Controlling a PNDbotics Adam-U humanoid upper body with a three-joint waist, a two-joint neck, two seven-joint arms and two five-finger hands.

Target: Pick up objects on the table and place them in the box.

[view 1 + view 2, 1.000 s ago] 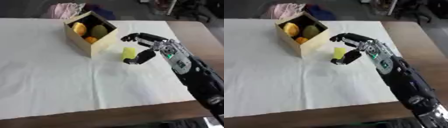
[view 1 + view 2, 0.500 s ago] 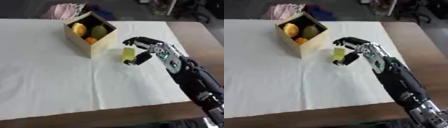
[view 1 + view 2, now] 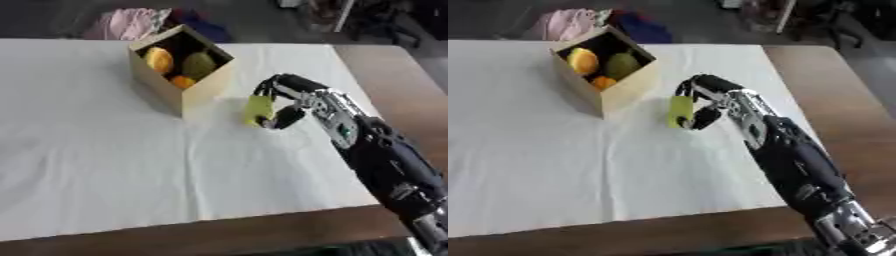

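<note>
On the desk (image 3: 394, 75), which is brown wood and mostly covered by a white cloth (image 3: 114, 165), an open cardboard box (image 3: 194, 89) stands toward the far side, turned so that one corner faces the camera. Inside the box lie three fruits: an orange-yellow one (image 3: 159, 58) at the left, a green one (image 3: 199, 64) at the right, and a smaller orange one (image 3: 183, 81) in front of them, low against the near wall. To the right of the box, near it but not touching it, is a small yellow-green block (image 3: 258, 110). The right hand (image 3: 293, 97) comes in from the lower right on a black arm with silver joints, and its fingers are curled around this block, the fingers (image 3: 697, 85) over its top and the thumb lower at its right side, so that the block is pinched between them. The block is upright, and it is not clear whether its lower end touches the cloth or is just above it. Behind the desk, beyond the far edge of the cloth, a pink bundle of fabric (image 3: 131, 22) lies next to something dark blue (image 3: 206, 27). The left hand does not show in either view.
</note>
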